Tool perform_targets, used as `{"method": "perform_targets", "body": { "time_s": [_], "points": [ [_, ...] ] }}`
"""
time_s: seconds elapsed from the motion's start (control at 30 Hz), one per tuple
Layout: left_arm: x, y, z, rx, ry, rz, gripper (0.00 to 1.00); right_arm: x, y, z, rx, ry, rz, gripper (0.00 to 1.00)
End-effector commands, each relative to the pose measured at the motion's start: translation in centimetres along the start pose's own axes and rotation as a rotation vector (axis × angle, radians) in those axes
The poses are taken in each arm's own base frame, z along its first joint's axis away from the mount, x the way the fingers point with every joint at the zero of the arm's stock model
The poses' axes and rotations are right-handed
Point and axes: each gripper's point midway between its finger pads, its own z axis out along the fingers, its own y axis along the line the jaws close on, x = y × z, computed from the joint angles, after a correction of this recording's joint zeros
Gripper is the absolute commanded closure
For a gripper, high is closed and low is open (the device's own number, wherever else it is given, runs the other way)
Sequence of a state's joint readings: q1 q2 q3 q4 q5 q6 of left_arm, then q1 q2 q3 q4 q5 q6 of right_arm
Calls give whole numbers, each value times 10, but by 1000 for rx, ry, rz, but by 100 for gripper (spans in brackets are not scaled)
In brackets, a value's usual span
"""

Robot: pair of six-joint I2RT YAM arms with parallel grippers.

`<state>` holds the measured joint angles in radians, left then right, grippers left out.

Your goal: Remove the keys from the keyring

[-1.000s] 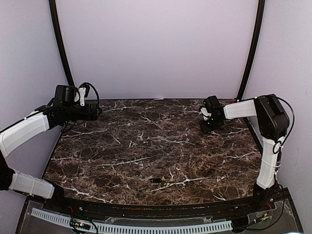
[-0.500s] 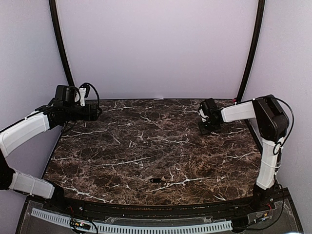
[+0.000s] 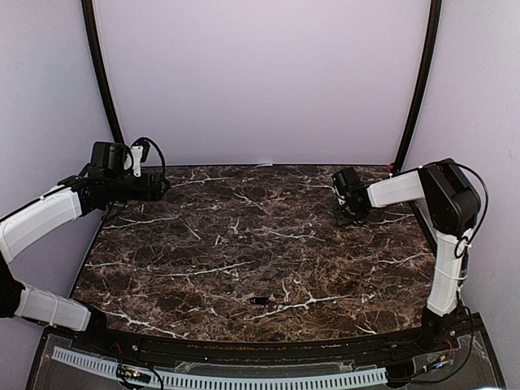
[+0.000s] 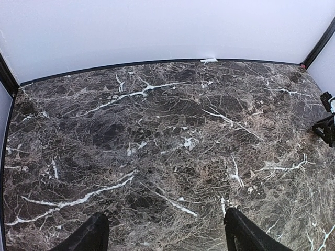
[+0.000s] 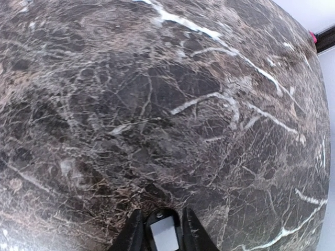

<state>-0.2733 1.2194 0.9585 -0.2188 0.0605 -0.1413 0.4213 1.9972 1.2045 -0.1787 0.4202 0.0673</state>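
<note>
A key, a tiny dark oblong with a pale glint, lies alone near the table's front edge, far from both arms. Another key, dark with a grey-white face, sits between the fingers of my right gripper, which hug both its sides. That right gripper is low over the marble at the back right. Over the back left corner my left gripper hovers, and in its wrist view the left gripper is wide open and empty. I cannot make out a keyring.
The dark marble table with white veins is enclosed by pale walls, with black poles at the back corners. My right gripper shows at the right edge of the left wrist view.
My right gripper has stayed almost in place, and its fingers have narrowed. The left arm and the front key have not moved.
</note>
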Motion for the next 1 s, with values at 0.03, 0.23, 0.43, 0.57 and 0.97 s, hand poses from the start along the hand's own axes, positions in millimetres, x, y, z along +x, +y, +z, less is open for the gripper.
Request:
{"method": "perform_targets", "body": {
  "time_s": [0.03,0.23,0.43,0.57,0.97],
  "points": [
    [-2,-3,-9,13,-24,8,22,45,-8,17,81,132,-77,83],
    [0,-3,-7,19,-18,6,22,36,-10,9,110,83,-86,100],
    [-5,-13,-14,71,-52,18,25,0,-2,-39,21,-61,-32,100],
    [-14,-29,-27,161,-121,36,25,-29,12,-86,-180,-208,81,100],
    [-24,-163,-68,564,-261,94,30,-80,75,-241,-984,-497,293,100]
  ]
}}
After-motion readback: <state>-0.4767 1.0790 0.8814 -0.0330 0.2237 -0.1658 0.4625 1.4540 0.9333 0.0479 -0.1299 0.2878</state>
